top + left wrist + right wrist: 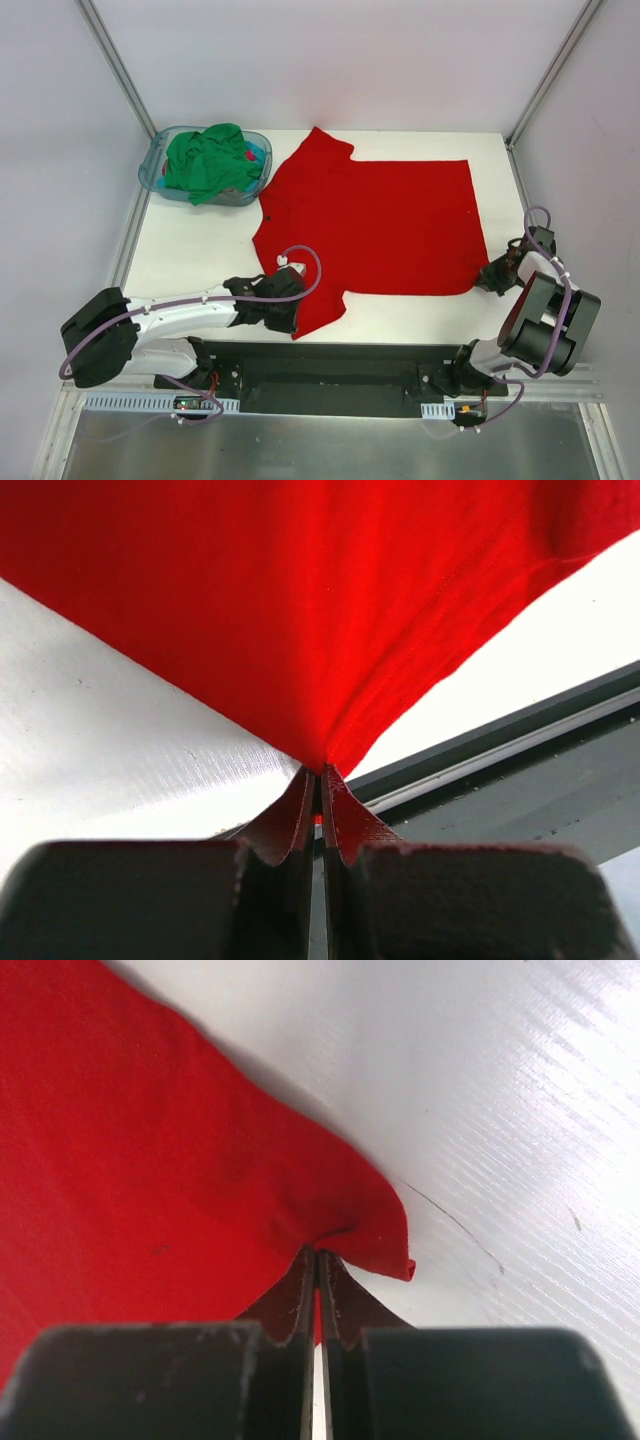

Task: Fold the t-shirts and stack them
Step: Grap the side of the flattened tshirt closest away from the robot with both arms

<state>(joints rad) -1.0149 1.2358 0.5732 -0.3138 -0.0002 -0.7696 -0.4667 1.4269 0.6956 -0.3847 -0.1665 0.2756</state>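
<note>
Top external: 1 red t-shirt (390, 225), 1 green t-shirt (210, 160)

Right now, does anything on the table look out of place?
Only the green t-shirt: it sits crumpled in the blue basket, far left, hanging over its rim. The red t-shirt lies spread out.

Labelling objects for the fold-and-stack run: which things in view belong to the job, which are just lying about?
Job: bright red fabric t-shirt spread flat, pinched by left hand and right hand; crumpled green fabric t-shirt.
Lying about: translucent blue-teal plastic basket holding the green shirt; white table.
</note>
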